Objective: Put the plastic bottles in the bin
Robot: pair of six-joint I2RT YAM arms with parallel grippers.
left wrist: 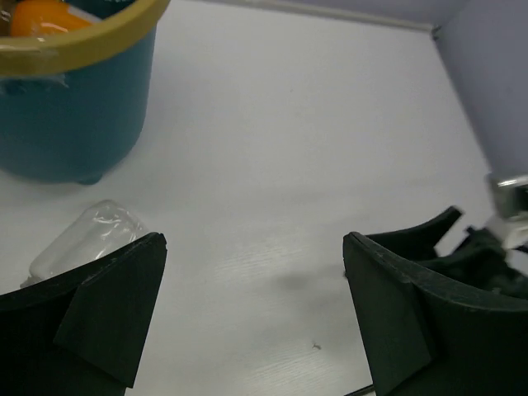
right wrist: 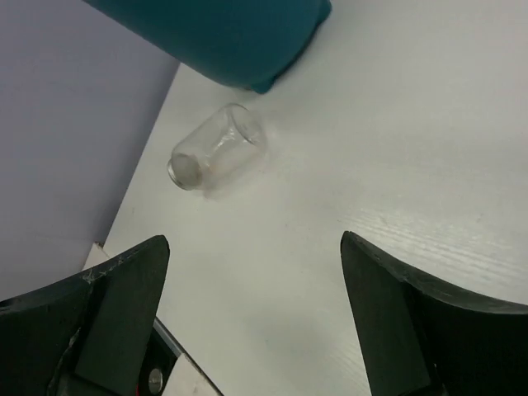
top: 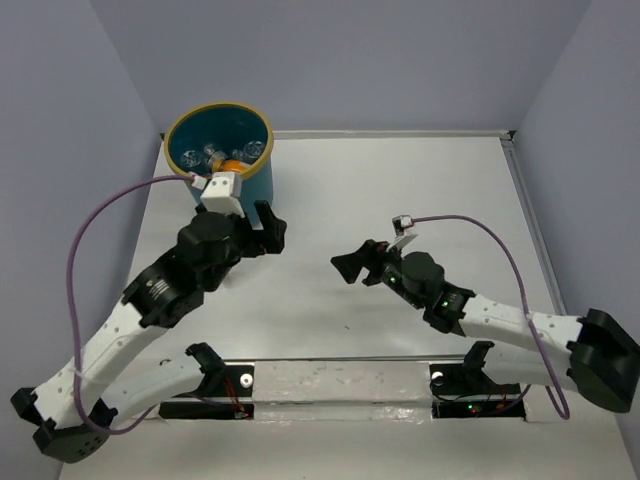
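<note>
The teal bin (top: 256, 180) with a tan rim stands at the far left and holds several clear bottles (top: 205, 153) and the orange one (top: 232, 165). One clear bottle (right wrist: 216, 147) lies on its side on the table next to the bin's base. It also shows in the left wrist view (left wrist: 87, 239), just beyond my left finger; in the top view my left arm hides it. My left gripper (top: 268, 230) (left wrist: 254, 247) is open and empty, right of the bin (left wrist: 74, 107). My right gripper (top: 352, 258) (right wrist: 254, 243) is open and empty at mid-table, pointing toward the bottle.
Purple walls close in the table on the left, back and right. Purple cables loop from both wrists. The bin's base (right wrist: 223, 33) fills the top of the right wrist view. My right gripper shows at the right edge of the left wrist view (left wrist: 462, 247).
</note>
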